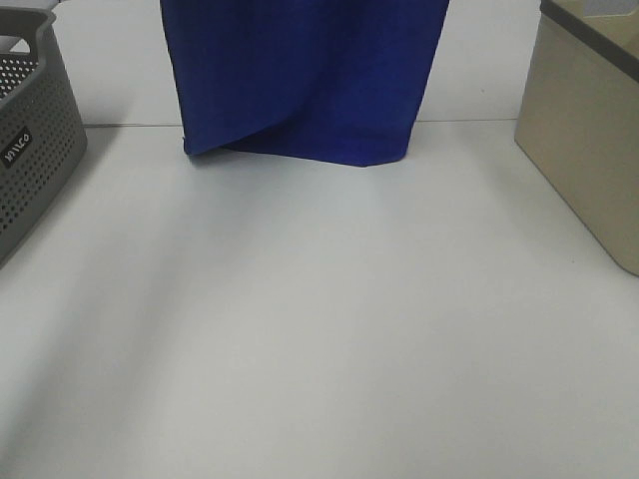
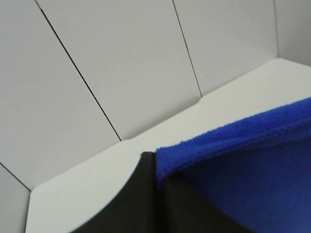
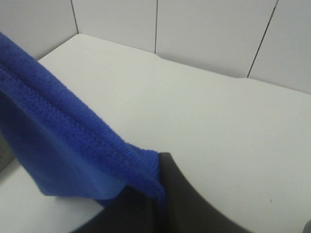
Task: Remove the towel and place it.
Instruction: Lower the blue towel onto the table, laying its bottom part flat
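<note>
The royal-blue towel [image 1: 305,75] hangs down from above the exterior high view, its folded lower edge reaching the back of the white table [image 1: 319,329]. Neither gripper shows in that view. In the left wrist view my left gripper [image 2: 155,189] is shut on one upper corner of the towel [image 2: 243,165]. In the right wrist view my right gripper [image 3: 158,194] is shut on the other upper corner of the towel [image 3: 58,145]. The towel is stretched between them. No white tag shows.
A grey perforated basket [image 1: 30,140] stands at the left edge of the table. A beige bin [image 1: 589,120] stands at the right edge. White panelled walls stand behind.
</note>
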{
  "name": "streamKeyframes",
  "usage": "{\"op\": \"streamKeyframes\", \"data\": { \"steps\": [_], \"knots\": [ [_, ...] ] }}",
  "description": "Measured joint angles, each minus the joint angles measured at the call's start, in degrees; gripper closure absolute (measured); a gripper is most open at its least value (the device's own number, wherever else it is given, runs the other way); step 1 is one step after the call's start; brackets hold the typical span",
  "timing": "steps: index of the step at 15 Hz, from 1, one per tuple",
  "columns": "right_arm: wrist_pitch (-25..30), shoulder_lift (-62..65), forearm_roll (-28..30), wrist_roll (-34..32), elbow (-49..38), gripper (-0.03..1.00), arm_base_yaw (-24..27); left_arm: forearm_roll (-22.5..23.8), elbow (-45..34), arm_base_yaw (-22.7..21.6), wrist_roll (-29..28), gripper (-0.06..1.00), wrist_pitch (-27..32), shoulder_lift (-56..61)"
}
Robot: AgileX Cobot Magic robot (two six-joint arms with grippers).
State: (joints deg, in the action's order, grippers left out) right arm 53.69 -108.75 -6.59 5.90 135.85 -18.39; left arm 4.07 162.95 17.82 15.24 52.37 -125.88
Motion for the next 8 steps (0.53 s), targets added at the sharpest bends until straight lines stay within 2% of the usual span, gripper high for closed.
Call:
{"op": "streamKeyframes", "data": {
  "steps": [3,4,8],
  "knots": [
    [11.17,4.41,-4.7,0.0,0.0,0.95,0.0,-1.89,0.06,0.52,-0.06,0.94,14.5,3.5],
    [13.92,5.39,-6.13,0.0,0.0,0.95,0.0,-2.35,0.06,0.52,-0.29,0.94,16.67,4.3],
    [15.87,6.36,-8.48,-0.11,-0.69,0.95,0.0,-3.5,-4.93,0.52,-2.81,0.94,17.3,8.88]
  ]
}}
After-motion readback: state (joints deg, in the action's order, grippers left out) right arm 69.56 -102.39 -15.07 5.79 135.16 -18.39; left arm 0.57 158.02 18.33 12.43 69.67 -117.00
